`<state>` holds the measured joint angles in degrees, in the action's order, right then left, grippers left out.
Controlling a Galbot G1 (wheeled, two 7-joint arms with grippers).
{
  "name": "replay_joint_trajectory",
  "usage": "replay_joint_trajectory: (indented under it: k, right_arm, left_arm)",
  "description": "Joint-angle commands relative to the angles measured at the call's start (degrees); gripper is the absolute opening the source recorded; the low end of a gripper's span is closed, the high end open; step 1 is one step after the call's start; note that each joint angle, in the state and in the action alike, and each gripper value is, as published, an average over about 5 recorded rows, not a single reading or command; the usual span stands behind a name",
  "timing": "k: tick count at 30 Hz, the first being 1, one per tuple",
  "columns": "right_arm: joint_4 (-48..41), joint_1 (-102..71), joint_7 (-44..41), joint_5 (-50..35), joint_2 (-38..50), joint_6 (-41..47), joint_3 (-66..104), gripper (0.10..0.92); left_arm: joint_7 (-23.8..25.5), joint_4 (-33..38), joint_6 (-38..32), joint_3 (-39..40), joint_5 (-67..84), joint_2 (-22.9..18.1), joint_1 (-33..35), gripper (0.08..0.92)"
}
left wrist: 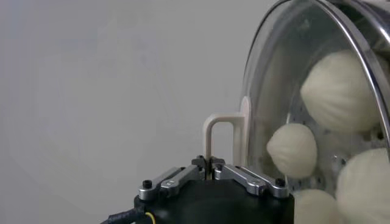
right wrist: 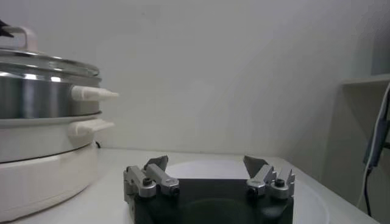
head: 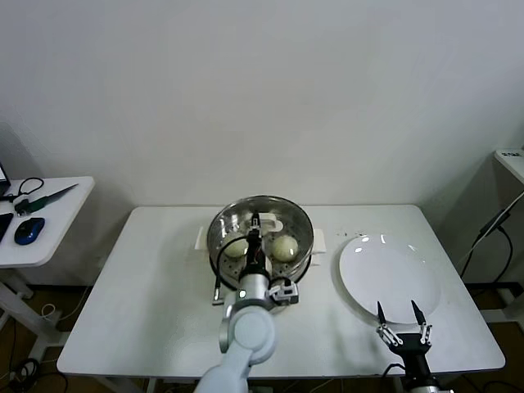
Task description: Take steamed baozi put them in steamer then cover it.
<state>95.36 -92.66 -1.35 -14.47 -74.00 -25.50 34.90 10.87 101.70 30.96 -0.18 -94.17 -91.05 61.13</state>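
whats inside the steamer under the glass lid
Cream-white baozi sit on the perforated tray inside the steamer, seen through the cover. The left gripper blocks part of the inside.

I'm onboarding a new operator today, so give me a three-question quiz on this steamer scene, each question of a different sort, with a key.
1. True or false: the white plate holds buns.
2. What is the left gripper shut on? A) a bun B) the handle of the cover C) the plate
3. Fill in: the right gripper hangs open over the near edge of the ____.

Key:
1. False; it is bare, and the baozi lie inside the steamer under the glass.
2. B
3. plate
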Motion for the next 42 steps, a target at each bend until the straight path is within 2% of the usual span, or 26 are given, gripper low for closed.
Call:
replay_joint_trajectory:
  k: [1, 15, 18, 28, 35, 39, 42]
  right_arm:
    - [0.00, -0.03, 0.16, 0.27, -0.22, -0.34, 0.10, 0.823]
    - [0.16, -0.38, 0.12, 1.36, -0.55, -1.15, 0.31, 0.823]
    - [0.29, -0.46, 0.07, 1.36, -0.49, -1.09, 0.17, 0.823]
    - [1.37, -0.95, 0.19, 1.01, 0.42, 2.46, -0.69, 0.823]
    - [4.10, -2.02, 2.54, -2.11, 2.16, 4.51, -1.87, 0.823]
    - [4.96, -2.56, 2.86, -3.20, 3.17, 3.54, -2.50, 0.823]
    - [4.52, -1.96, 3.63, -3.40, 3.03, 2.35, -2.73, 0.823]
  left_arm:
    - [0.16, -0.74, 0.02, 0.20, -0.76, 0.06, -0.02, 0.130]
    - [-0.38, -1.18, -1.05, -0.17, -1.14, 0.58, 0.23, 0.130]
    - [0.03, -1.07, -1.87, -0.04, -1.55, 0.89, 0.49, 0.162]
    - [1.66, 3.24, -2.06, 0.86, 1.76, 2.10, 0.84, 0.439]
    - [1.39, 11.59, -2.07, 0.88, 8.85, 6.91, 4.84, 0.630]
    - [-3.18, 17.79, -4.66, -1.05, 16.67, 9.69, 8.61, 0.757]
    - [-10.59, 21.73, -10.70, -5.75, 28.08, 10.59, 11.38, 0.810]
